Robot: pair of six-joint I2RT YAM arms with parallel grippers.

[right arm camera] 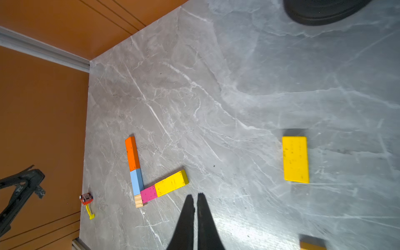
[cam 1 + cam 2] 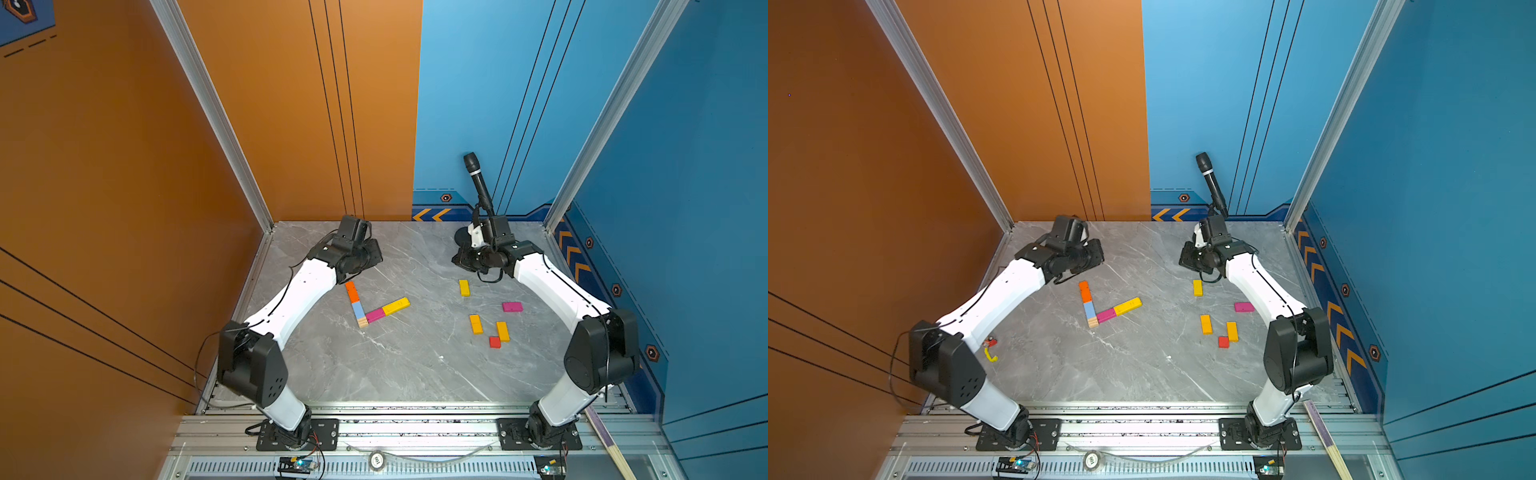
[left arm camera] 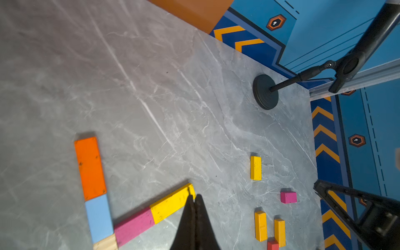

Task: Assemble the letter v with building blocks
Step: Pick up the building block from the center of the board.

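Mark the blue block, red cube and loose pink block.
blue block [image 2: 358, 309]: in a top view, top face centre.
red cube [image 2: 494, 342]: in a top view, top face centre.
loose pink block [image 2: 512, 306]: in a top view, top face centre.

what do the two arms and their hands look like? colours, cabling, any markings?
Both arms match: the left arm and right arm have white link shells, black joint housings and black base plates on an aluminium rail. Thin black cables run along each. Left hand and right hand have black, tapering pointed fingers. No markings legible.
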